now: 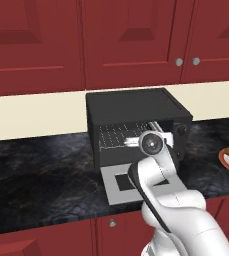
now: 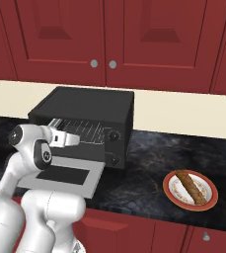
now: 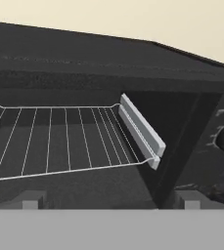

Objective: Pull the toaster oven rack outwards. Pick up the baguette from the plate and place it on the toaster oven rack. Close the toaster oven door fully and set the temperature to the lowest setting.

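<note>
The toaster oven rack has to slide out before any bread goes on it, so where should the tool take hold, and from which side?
Probably the front edge wire of the thin silver wire grid rack, near its middle, approached straight in from the front over the lowered light grey door. That crossbar is the only part facing the opening of the boxy black toaster oven; side rails flank the rest. The open tool already faces it.

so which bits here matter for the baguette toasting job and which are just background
For the job: toaster oven, toaster oven rack, toaster oven door lying open, baguette, plate, knobs, gripper.
Just background: red cabinets, counter.
</note>
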Tool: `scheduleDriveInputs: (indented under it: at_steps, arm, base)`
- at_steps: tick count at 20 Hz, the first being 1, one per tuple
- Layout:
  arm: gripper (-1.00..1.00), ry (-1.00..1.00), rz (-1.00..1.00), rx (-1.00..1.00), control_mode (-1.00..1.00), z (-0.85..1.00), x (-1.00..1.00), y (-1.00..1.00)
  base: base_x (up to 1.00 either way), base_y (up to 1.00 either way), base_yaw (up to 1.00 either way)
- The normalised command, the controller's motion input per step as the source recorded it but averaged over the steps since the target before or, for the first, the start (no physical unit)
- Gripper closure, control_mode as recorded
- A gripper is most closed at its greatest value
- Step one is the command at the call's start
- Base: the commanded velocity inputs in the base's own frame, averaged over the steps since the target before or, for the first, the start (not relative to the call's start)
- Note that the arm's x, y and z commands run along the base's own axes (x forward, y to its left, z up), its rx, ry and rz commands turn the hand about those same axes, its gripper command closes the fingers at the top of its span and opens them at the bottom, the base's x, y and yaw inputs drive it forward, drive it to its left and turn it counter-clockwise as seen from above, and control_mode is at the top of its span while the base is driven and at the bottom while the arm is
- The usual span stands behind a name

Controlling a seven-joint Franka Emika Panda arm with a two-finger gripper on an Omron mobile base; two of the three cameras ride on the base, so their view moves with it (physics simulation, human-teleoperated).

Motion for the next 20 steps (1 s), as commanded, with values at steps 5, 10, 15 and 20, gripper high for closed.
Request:
scheduleDriveInputs:
  at_steps: [5,10,15,20]
  arm:
    - [-1.0,-0.01,0.0,0.0,-1.0,-0.11,0.36,0.0]
    - [-1.0,0.0,0.0,-0.06,-1.0,-0.26,0.3,0.17]
    - [-1.0,0.0,0.0,-0.05,-1.0,-0.16,0.25,0.16]
    - [-1.0,-0.01,0.0,0.01,-1.0,0.0,0.18,0.0]
  base:
    - [0.0,0.0,0.0]
    - [0.0,0.0,0.0]
    - [0.0,0.0,0.0]
    - [0.0,0.0,0.0]
